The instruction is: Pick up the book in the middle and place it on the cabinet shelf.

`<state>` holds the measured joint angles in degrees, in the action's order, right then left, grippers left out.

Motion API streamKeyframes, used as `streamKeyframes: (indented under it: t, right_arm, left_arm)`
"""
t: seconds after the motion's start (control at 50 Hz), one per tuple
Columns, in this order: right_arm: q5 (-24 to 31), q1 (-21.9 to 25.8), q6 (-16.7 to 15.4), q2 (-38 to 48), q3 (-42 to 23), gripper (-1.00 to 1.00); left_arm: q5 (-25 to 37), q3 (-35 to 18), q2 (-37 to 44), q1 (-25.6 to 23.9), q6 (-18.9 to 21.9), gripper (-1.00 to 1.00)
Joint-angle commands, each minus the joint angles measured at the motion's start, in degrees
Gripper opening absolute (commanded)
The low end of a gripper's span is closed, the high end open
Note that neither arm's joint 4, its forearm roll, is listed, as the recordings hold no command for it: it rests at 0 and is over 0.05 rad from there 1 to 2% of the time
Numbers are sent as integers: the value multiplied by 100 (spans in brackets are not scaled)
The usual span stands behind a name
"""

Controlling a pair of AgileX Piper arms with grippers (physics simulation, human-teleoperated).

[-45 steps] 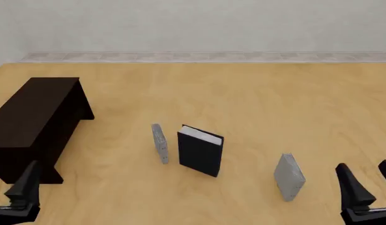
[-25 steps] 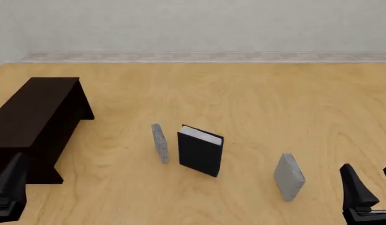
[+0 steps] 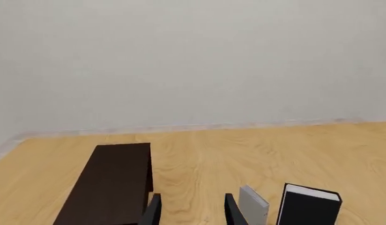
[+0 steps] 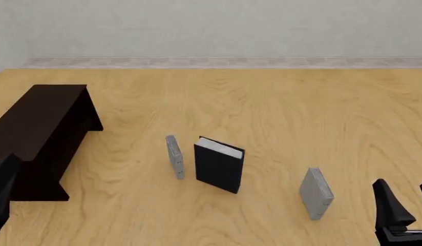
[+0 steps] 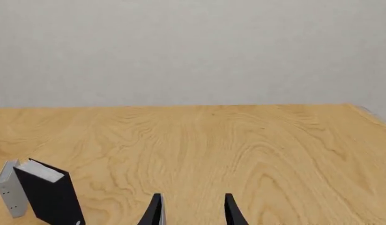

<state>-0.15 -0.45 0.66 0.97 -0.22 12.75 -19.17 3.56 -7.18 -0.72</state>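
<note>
Book [image 4: 219, 165] is seen upright mid-surface between two grey books [image 4: 174, 156], untouched. Both left gripper [image 3: 191, 211] and right gripper [image 5: 191, 210] are held with jaws parted, empty. A careless approach risks toppling it or a neighbour.

Light wood-grain table surface [image 4: 279, 113], plain pale grey wall [image 4: 211, 25] behind, pale patterned strip [image 4: 225, 62] along the far edge, even diffuse lighting

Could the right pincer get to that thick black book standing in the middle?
Probably yes. The thick black hardcover book stands upright with bare wooden table around it. One thin grey book stands between it and the open right pincer, so a slight detour helps.
</note>
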Motion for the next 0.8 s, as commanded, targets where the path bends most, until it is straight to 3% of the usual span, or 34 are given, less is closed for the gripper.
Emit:
streamKeyframes:
  t: [0.02, 0.12, 0.2, 0.26, 0.28, 0.34, 0.38, 0.48, 0.72, 0.8]
  right_arm:
    - [8, -15, 15, -15, -2, 100]
    - [9, -20, 11, -22, -7, 100]
    - [17, -19, 37, -28, -14, 100]
    - [19, -21, 32, -27, -14, 100]
    - [20, -19, 28, -29, -13, 100]
    - [6, -25, 38, -24, -4, 100]
    - [3, -30, 39, -18, -6, 100]
    - [-6, -34, 40, 12, -20, 100]
    - [-53, -35, 55, 31, 18, 100]
    - [-48, -32, 42, 34, 21, 100]
  left_arm:
    - [54, -476, 552, -515, 209, 100]
    - [126, -894, 830, -654, 83, 100]
    - [117, -1084, 1064, -830, 220, 100]
    - [28, -1284, 1377, -1240, -95, 100]
    - [-17, -1314, 1559, -1307, 200, 100]
    - [-95, -1449, 1902, -1586, 260, 100]
    - [-115, -1547, 2192, -1818, 674, 100]
    - [-94, -1756, 2799, -2279, 1002, 100]
    - [267, -2507, 3579, -2606, 1190, 100]
    - [331, -2638, 3878, -2935, 1536, 100]
